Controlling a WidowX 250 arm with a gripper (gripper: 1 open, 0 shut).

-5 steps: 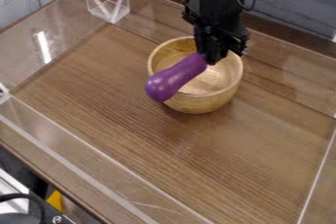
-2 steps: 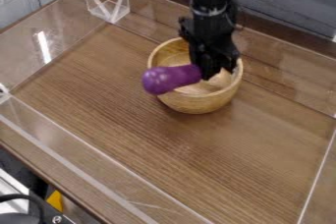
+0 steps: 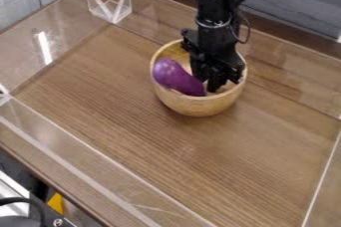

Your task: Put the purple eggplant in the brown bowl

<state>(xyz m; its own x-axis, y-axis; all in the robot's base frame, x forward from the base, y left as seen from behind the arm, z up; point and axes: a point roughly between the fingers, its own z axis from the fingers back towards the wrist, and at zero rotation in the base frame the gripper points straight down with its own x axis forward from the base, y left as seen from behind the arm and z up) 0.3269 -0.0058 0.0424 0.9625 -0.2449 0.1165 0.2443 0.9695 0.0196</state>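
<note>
— Glossy purple, the small oblong toy eggplant (image 3: 172, 75), with a pale highlight along the top?
— Yes. Light brown with visible grain, the round wooden bowl (image 3: 194, 104); paler inside.
— And the black metal claw (image 3: 214, 76)?
— Black all over, arm included.
— Below?
— Darker brown, streaked with fine wood grain, the flat wooden surface (image 3: 160, 161). Colourless and shiny, the clear plastic walls (image 3: 110, 5) around it.

light: even, moderately bright, soft | glare: pale streaks on the clear panels left of and below the brown bowl (image 3: 200, 90), white glint on the purple eggplant (image 3: 176, 77) | shadow: faint, on the worktop (image 3: 160, 161) beside the bowl | sharpness: low resolution, edges soft | dark: strip behind the bowl
</note>
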